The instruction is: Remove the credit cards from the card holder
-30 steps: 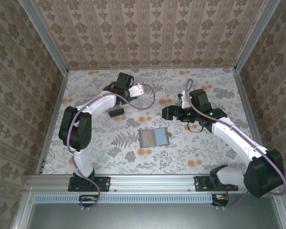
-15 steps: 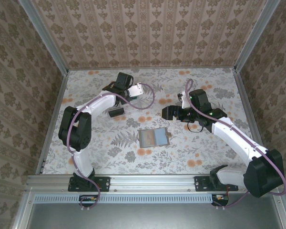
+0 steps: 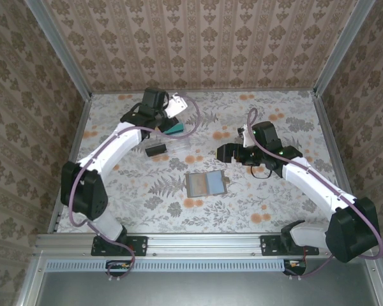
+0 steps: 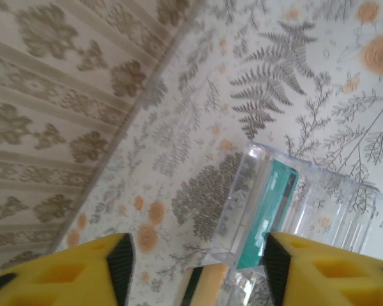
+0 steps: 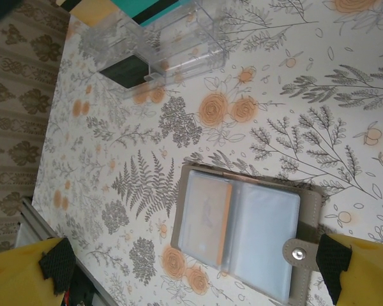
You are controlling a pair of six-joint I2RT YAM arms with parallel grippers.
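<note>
The card holder [image 3: 205,183] lies open on the table's middle, snap tab to the right. In the right wrist view the card holder [image 5: 262,223] shows clear pockets, with an orange-edged credit card [image 5: 205,217] in the left one. My right gripper [image 3: 225,153] hovers behind it, open [image 5: 196,266] and empty. My left gripper [image 3: 166,118] is at the back, open [image 4: 195,271] over a clear tray [image 4: 332,204]. A teal card [image 4: 268,210] stands in that tray, free of both fingers, and an orange card [image 4: 207,287] lies just below it.
The clear plastic tray [image 3: 182,145] stands behind and left of the card holder, with a black card [image 3: 156,150] at its near side and the teal card [image 3: 176,129] in it. Patterned walls close the table's back and sides.
My left gripper has opened, and its arm has swung left and back. The teal card now shows in the tray. The right arm and the card holder have barely moved.
</note>
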